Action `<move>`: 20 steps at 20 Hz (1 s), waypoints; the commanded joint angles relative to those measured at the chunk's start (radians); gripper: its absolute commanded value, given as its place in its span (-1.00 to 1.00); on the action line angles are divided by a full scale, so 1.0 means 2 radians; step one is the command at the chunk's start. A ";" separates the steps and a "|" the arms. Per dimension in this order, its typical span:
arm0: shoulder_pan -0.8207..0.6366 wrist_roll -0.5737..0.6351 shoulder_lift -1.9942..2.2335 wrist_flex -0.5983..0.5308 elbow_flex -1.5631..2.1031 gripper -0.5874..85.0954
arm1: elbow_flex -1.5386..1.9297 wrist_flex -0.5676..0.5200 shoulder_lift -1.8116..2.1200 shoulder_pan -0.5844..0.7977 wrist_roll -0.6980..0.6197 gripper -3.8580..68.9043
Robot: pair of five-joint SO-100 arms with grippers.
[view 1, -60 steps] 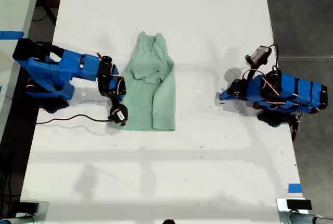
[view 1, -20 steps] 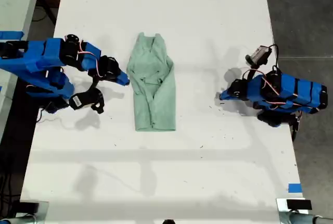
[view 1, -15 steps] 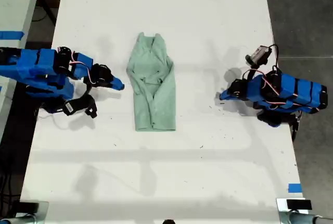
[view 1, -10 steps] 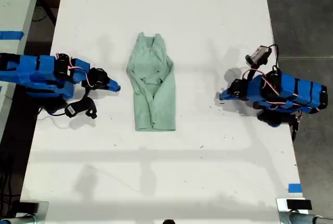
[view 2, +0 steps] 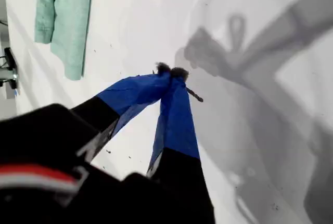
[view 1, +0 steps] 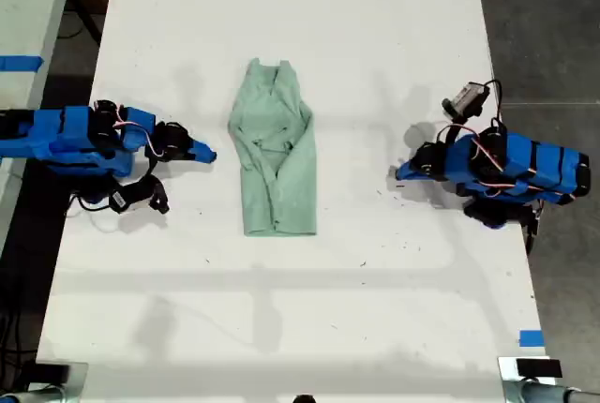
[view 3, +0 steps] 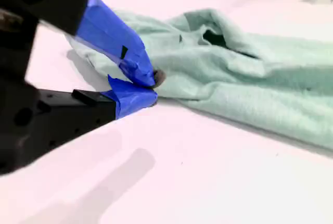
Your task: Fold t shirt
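The t shirt (view 1: 275,159) lies flat in the middle of the white table (view 1: 375,28) as a narrow pale mint-green strip, collar toward the far end. My second gripper (view 1: 208,152) hovers above the table a short way off the shirt's side on the exterior view's left, shut and holding nothing; its wrist view shows the t shirt (view 3: 250,73) just beyond my second gripper (view 3: 153,87). My first gripper (view 1: 397,176) sits well away on the exterior view's right, shut on nothing. In its wrist view, my first gripper (view 2: 170,71) points over bare table with the t shirt (view 2: 62,15) far off.
A black cable and wrist camera (view 1: 127,199) hang beside the arm on the exterior view's left. Blue tape marks (view 1: 531,337) sit near the table's edge on the exterior view's right. Dark floor (view 1: 544,19) lies past that edge.
The arm on the exterior view's left let go of the shirt's near corner, leaving that side folded in, and pulled back toward its base. The other arm stayed still.
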 commanded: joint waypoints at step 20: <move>-0.013 -0.005 0.123 0.074 0.021 -0.99 | 0.021 0.011 0.006 0.007 0.008 -0.94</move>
